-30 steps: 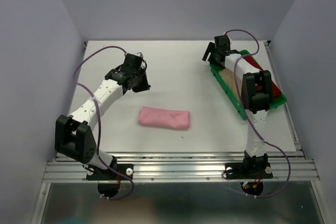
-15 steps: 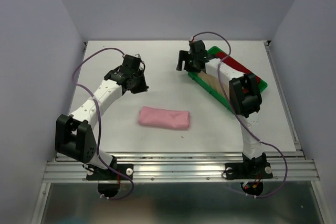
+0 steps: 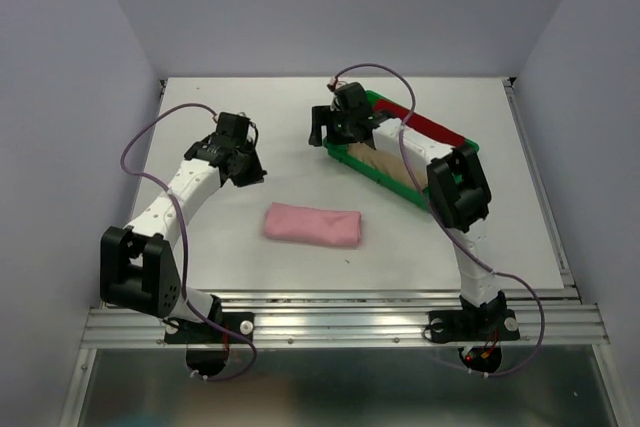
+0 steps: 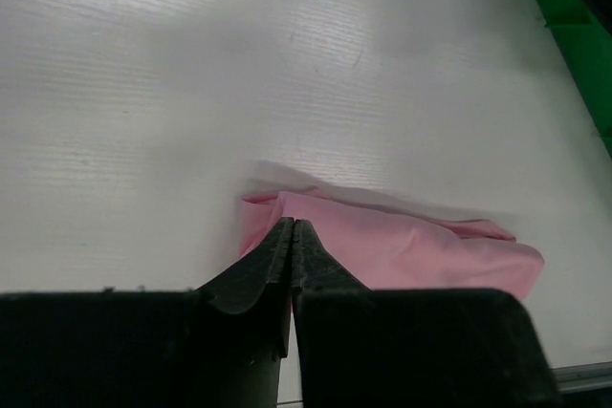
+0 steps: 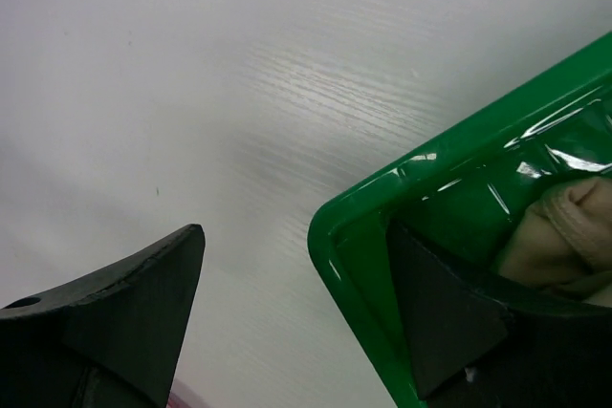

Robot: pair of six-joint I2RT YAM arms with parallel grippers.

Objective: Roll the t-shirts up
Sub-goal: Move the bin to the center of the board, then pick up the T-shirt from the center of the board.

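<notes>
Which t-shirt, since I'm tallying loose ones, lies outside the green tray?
The pink t-shirt, lying on the table; the beige t-shirt and dark red t-shirt sit inside the tray.

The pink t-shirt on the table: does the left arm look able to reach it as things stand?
Probably yes. Only bare table lies between the left hand and the pink t-shirt; the green tray sits well off to the right.

The top view looks down on the whole worktop from the near edge. The wrist views skim it closely, sharing the pink t-shirt (left) and green tray (right).
</notes>
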